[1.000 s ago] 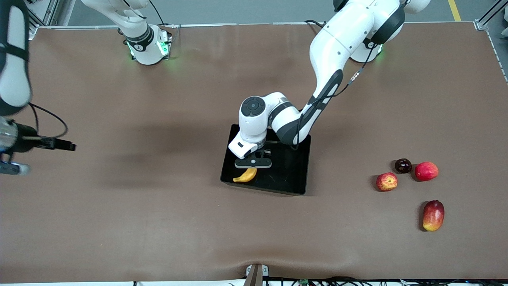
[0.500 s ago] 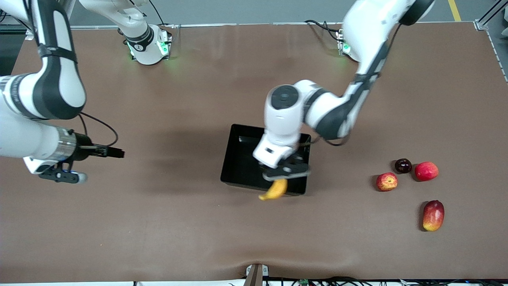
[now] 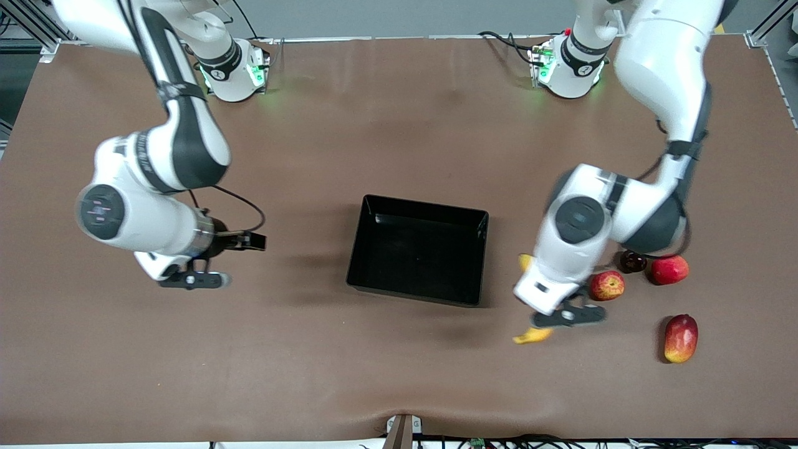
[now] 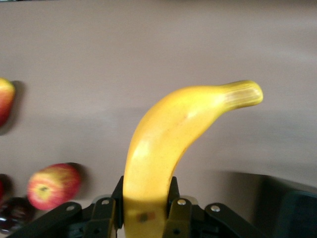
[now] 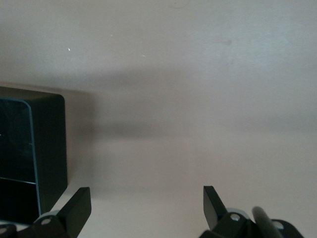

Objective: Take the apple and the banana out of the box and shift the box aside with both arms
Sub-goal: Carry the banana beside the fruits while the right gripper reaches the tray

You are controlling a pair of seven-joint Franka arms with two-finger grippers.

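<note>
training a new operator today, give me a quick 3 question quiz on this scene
1. True or false: the banana lies in the black tray.
2. Which gripper has open jaws: A) left gripper B) right gripper?
3. Fill in: the left gripper is shut on the ____.

Key: 1. False; it hangs over bare table beside the apple, and the tray holds no fruit. 2. B. 3. banana.

The left gripper [image 3: 566, 317] carries the banana [image 3: 532, 337] over the tabletop [image 3: 399, 374] between the black tray [image 3: 418, 249] and the apple [image 3: 607, 285], the right gripper [image 3: 190, 279] hovering apart.
</note>
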